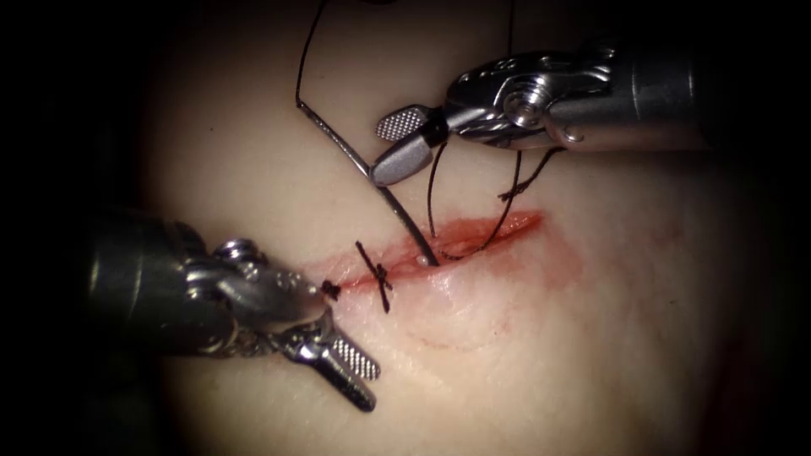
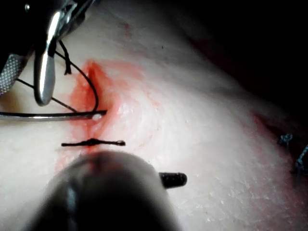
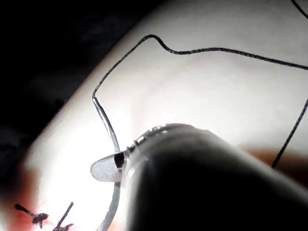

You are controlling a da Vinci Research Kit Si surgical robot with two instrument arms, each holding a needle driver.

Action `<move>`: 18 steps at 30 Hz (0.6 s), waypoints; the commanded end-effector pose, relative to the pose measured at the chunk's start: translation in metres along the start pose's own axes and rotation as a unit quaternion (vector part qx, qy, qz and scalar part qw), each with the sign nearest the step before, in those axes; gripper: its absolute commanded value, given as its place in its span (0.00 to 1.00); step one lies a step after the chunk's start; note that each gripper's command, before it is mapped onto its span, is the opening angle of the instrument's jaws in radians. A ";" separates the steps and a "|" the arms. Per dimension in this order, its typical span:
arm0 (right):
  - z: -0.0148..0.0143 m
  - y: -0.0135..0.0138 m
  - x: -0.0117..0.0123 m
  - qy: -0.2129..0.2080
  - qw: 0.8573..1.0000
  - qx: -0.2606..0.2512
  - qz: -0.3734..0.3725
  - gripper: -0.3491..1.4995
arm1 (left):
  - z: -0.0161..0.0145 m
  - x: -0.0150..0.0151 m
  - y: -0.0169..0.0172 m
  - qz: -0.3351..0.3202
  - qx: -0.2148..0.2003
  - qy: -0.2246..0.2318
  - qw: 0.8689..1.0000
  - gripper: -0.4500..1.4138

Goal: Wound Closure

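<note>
Nearest the endoscope, left tool [image 1: 342, 367] low beside the cut's left end, jaws apart and holding nothing, angled down and away from the wound; probably parked clear so as not to foul the suture.

Just up and right of those jaws, a finished knot [image 1: 380, 274] with short tails lying across the cut [image 1: 439, 249]; a second dark stub [image 1: 330, 290] right at the tool's wrist.

Further on, needle [image 1: 372, 173] standing with its tip sunk in the tissue [image 1: 591, 338] at the cut's near lip, right of the knot; shaft rising up and left to the swaged end, from which thread [image 1: 308, 51] runs upward; needle dark at the entry in the left wrist view [image 2: 97, 116].

Beyond, right tool [image 1: 397, 143] coming in from the right, jaws spread around the needle's middle stretch, lower jaw touching or just beside it, not clamped; whether contact is made cannot be told; seemingly set there to take a grip mid-curve.

Below that tool, thread loops dipping into the cut's red right half; red fluid [image 1: 507, 228] pooled in the cut; no containers present.
</note>
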 end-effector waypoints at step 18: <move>0.0043 0.0046 0.0054 -0.008 0.999 0.045 0.008 0.65 | 0.0004 0.0001 -0.0003 0.000 -0.001 -0.001 1.000 0.42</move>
